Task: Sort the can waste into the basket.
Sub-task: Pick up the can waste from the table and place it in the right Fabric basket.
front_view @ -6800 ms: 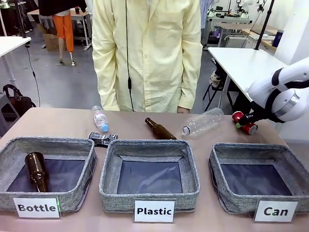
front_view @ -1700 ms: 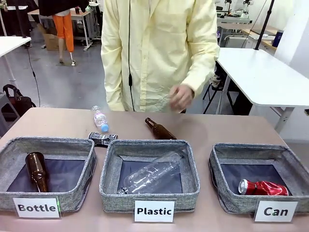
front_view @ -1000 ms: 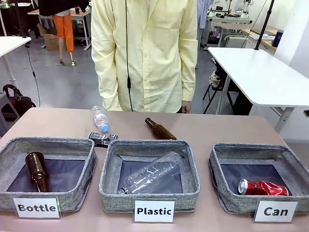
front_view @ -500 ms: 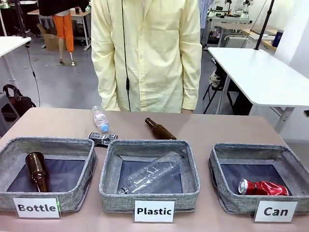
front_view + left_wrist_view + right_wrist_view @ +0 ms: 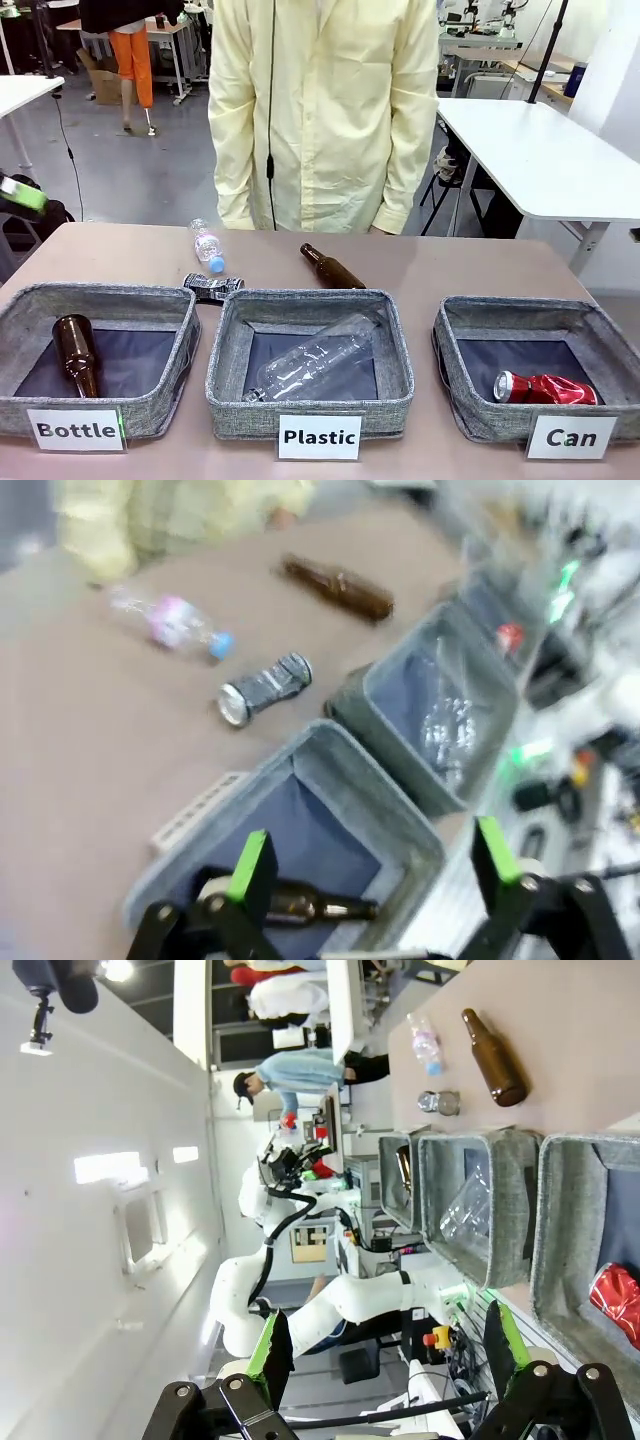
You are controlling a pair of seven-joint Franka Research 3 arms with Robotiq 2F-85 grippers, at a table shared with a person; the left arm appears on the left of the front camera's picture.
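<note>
Left end effector [image 5: 373,855] and right end effector [image 5: 388,1340] both stand spread, gripping nothing. Shiny red crushed can [image 5: 545,388] lies inside the near-right grey woven "Can" basket [image 5: 480,420]. Farther back and to the left, black crushed can with white print [image 5: 212,287] lies on the brown bench [image 5: 450,270].

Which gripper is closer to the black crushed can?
Left. The left gripper hovers off to the left of the bench, nearer the black can; the right gripper sits past the Can basket, farther off.
</note>
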